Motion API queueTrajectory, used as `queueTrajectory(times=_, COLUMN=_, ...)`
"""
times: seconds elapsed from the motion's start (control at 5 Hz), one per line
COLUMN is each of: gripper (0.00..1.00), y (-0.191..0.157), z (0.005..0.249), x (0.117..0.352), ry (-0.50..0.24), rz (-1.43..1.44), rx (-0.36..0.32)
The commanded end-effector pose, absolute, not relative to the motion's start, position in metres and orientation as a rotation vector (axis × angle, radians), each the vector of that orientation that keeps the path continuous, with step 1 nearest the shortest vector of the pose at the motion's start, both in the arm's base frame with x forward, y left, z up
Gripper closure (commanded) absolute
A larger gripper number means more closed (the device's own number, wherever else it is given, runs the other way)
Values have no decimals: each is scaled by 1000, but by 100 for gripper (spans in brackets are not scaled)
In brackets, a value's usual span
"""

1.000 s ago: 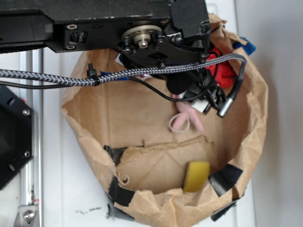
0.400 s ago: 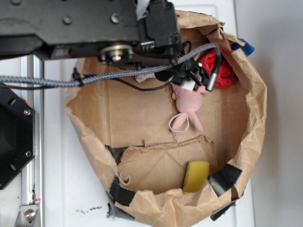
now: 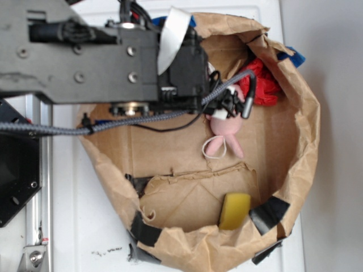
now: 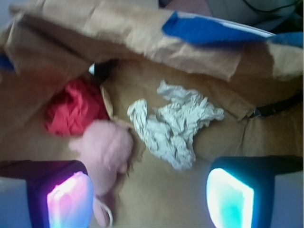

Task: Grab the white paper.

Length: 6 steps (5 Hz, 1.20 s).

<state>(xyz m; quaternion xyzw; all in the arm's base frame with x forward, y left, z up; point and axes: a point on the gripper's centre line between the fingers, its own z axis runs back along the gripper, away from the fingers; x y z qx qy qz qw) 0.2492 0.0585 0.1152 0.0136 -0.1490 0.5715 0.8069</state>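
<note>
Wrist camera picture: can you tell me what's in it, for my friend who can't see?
A crumpled white paper lies on brown paper lining, just ahead of the open gripper, whose two fingertips glow at the bottom corners. To its left are a pink plush toy and a red wad.

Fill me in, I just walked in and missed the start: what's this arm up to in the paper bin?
The arm is going after the white paper, a crumpled wad on the floor of the brown paper bin. The pincer is open and holds nothing, with the wad ahead between its fingers. The pink plush toy and the red wad lie just beside it. Nothing is grasped yet.
</note>
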Motion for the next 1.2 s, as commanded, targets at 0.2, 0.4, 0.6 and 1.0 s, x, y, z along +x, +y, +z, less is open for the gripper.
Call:
queueTrajectory(times=0.2, gripper=0, y=62, z=121, x=256, ry=-370, rz=1310, rx=18)
queueTrajectory(times=0.4, gripper=0, y=62, z=115, x=261, ry=-371, rz=1372, rx=31)
queueTrajectory(times=0.6, gripper=0, y=48, z=113, x=262, ry=-354, rz=1416, rx=13)
queueTrajectory(times=1.0, gripper=0, y=34, z=119, x=263, ry=-335, rz=1425, rx=-19)
